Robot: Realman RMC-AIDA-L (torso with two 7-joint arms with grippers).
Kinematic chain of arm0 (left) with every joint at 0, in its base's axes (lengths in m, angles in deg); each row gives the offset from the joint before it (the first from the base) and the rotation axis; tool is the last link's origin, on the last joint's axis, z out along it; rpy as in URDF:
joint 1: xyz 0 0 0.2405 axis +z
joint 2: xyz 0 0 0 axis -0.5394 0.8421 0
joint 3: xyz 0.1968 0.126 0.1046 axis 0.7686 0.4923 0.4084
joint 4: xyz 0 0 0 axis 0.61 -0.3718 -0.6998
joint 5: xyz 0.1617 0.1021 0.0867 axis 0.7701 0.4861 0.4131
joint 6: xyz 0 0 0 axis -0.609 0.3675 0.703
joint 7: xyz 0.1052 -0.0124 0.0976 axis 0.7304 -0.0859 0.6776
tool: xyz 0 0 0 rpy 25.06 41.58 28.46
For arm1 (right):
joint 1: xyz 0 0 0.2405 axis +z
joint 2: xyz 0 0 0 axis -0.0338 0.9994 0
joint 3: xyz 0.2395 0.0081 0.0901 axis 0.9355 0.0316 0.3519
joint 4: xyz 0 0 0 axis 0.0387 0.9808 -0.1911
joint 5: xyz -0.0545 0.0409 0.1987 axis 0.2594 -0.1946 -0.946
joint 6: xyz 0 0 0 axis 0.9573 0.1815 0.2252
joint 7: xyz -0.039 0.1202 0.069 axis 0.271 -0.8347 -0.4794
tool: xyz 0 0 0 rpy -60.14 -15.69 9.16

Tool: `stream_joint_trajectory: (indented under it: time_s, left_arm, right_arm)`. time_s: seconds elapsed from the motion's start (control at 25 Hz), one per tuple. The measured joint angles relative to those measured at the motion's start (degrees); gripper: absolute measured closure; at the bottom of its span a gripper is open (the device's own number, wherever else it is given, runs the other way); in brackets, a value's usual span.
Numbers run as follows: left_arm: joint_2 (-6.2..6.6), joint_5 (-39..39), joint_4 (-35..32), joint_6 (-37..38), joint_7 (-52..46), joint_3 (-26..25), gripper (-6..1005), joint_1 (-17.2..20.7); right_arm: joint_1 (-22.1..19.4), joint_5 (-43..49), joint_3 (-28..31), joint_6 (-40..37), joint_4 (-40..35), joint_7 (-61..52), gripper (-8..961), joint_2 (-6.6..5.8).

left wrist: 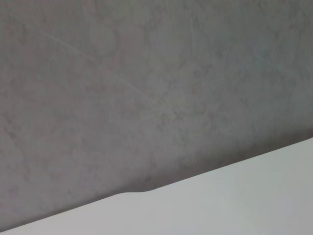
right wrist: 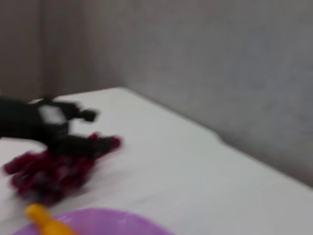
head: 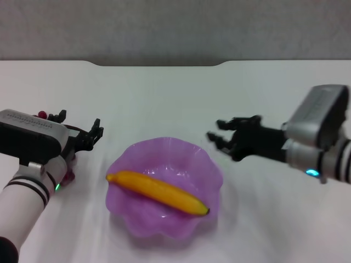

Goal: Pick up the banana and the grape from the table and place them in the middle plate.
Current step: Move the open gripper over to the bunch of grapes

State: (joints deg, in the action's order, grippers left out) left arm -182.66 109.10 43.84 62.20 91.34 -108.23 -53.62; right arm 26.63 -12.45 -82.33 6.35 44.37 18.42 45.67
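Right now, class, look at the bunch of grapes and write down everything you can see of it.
The grapes are a lumpy cluster of small, round, dark red berries with a glossy skin. They lie on the white table, just off the purple plate's rim on the robot's left. The left gripper sits over the bunch, its black jaws spread across it. In the head view the arm hides nearly all of it; only red bits show.

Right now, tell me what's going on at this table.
The banana already lies in the purple plate. The left gripper sits low over the grape bunch at the table's left side, holding nearly still. The right gripper is moving quickly, open and empty beside the plate's right rim.
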Motion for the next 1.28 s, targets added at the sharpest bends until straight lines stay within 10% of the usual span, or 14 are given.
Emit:
stream_joint_trajectory:
  time_s: [0.32,0.8,1.28]
  left_arm:
    - [-0.03,0.0,-0.2,0.0,-0.1,0.0,170,0.1]
    - [-0.1,-0.4,-0.9,0.0,-0.4,-0.4,170,0.0]
    - [-0.13,-0.5,-1.1,0.0,-2.2,-0.6,169,-0.1]
  right_arm:
    - [-10.6,-3.2,3.8,7.3,-12.0,3.9,815,0.39]
    - [-22.3,-67.5,0.7,1.5,-10.9,51.8,957,0.74]
    - [-23.7,-127.3,-26.7,-30.6,-1.3,84.9,952,0.77]
